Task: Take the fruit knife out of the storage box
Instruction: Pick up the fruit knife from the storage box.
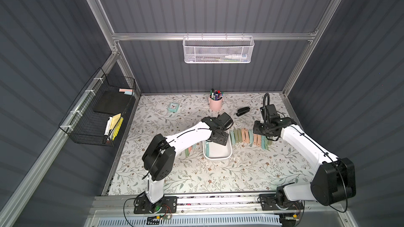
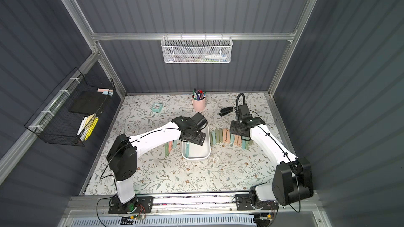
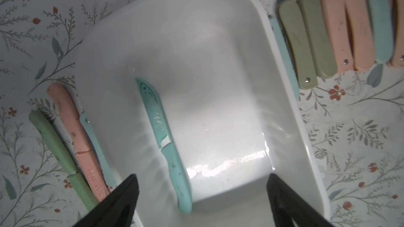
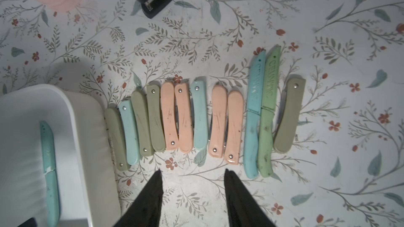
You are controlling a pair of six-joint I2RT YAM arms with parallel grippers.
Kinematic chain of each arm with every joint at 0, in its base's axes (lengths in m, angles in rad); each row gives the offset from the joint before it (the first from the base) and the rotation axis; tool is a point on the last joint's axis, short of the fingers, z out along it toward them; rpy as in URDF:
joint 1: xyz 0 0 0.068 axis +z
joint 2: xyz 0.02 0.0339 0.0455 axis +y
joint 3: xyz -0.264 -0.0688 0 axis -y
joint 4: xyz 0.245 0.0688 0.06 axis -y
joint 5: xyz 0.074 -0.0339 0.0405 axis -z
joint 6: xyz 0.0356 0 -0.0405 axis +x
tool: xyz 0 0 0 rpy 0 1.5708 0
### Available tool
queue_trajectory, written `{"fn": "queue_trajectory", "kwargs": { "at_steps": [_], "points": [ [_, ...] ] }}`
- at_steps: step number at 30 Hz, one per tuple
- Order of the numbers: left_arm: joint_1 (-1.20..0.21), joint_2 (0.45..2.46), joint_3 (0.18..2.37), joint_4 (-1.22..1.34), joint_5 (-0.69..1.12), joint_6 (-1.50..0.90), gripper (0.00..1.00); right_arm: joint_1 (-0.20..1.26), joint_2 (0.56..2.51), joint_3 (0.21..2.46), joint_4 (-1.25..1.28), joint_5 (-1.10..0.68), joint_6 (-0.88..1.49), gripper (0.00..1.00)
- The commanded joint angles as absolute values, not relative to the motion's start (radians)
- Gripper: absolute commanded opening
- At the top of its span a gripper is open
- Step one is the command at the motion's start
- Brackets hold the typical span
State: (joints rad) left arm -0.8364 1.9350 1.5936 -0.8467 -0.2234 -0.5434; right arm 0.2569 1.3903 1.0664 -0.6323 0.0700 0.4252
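The storage box (image 1: pixel 218 157) (image 2: pixel 196 157) is a shallow white tub in the middle of the table. It also shows in the left wrist view (image 3: pixel 196 29) and the right wrist view (image 4: pixel 87 140). One teal fruit knife (image 3: pixel 166 140) (image 4: pixel 49 162) (image 1: pixel 207 148) in its sheath lies along the box's left side. My left gripper (image 3: pixel 202 175) (image 1: pixel 218 138) hovers over the box, open, its fingers apart on either side of the knife's handle end and touching nothing. My right gripper (image 4: pixel 192 170) (image 1: pixel 265 135) is open over bare table, just in front of a row of knives.
A row of pastel folding and sheathed knives (image 1: pixel 249 137) (image 4: pixel 196 119) lies right of the box. Three more knives (image 3: pixel 72 140) lie to its left. A pink pen cup (image 1: pixel 216 103), a black stapler (image 1: pixel 243 111) and a teal clock (image 1: pixel 174 107) stand behind. Baskets hang on the walls.
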Motion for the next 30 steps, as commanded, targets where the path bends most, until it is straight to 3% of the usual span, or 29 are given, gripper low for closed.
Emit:
{"fn": "queue_trajectory", "kwargs": {
  "at_steps": [1, 10, 25, 30],
  "points": [
    [-0.829, 2.013, 1.683, -1.01, -0.333, -0.776, 0.88, 0.278, 1.399, 1.056, -0.609, 0.059, 0.454, 0.49],
    [-0.813, 2.139, 1.712, -0.986, -0.218, -0.947, 0.9, 0.326, 1.411, 1.045, -0.602, 0.058, 0.457, 0.49],
    [-0.71, 2.202, 1.699, -0.88, -0.04, -0.896, 0.88, 0.348, 1.441, 1.052, -0.588, 0.044, 0.462, 0.49],
    [-0.709, 2.243, 1.747, -0.901, -0.037, -0.845, 0.74, 0.357, 1.457, 1.06, -0.589, 0.047, 0.466, 0.49]
  ]
}}
